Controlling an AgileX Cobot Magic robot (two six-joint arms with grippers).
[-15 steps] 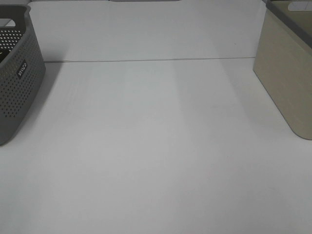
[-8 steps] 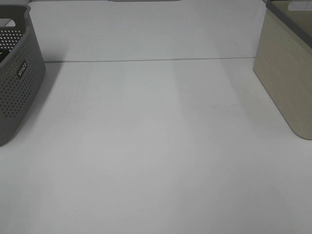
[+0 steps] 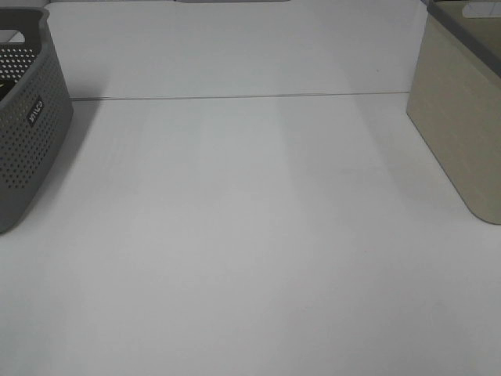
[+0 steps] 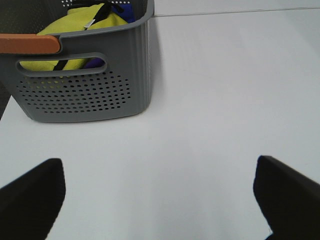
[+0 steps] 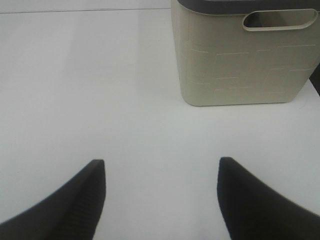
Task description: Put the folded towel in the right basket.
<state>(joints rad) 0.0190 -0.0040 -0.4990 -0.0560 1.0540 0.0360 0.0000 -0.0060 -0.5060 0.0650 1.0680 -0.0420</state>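
The right basket [image 3: 462, 117] is beige with a dark rim, at the table's right edge; it also shows in the right wrist view [image 5: 240, 65]. My right gripper [image 5: 161, 162] is open and empty, well short of it. The left basket [image 3: 31, 149] is grey and perforated; in the left wrist view [image 4: 90, 95] it holds a yellow cloth bundle [image 4: 75, 22] with a black strap and something blue [image 4: 125, 9]. I cannot tell which is the folded towel. My left gripper [image 4: 159, 162] is open and empty, short of this basket. Neither gripper shows in the exterior view.
An orange strip [image 4: 27, 44] lies along the grey basket's near rim. The white table [image 3: 250, 235] spans between the two baskets, with a thin seam [image 3: 235, 97] across its far part. The beige basket's inside is hidden.
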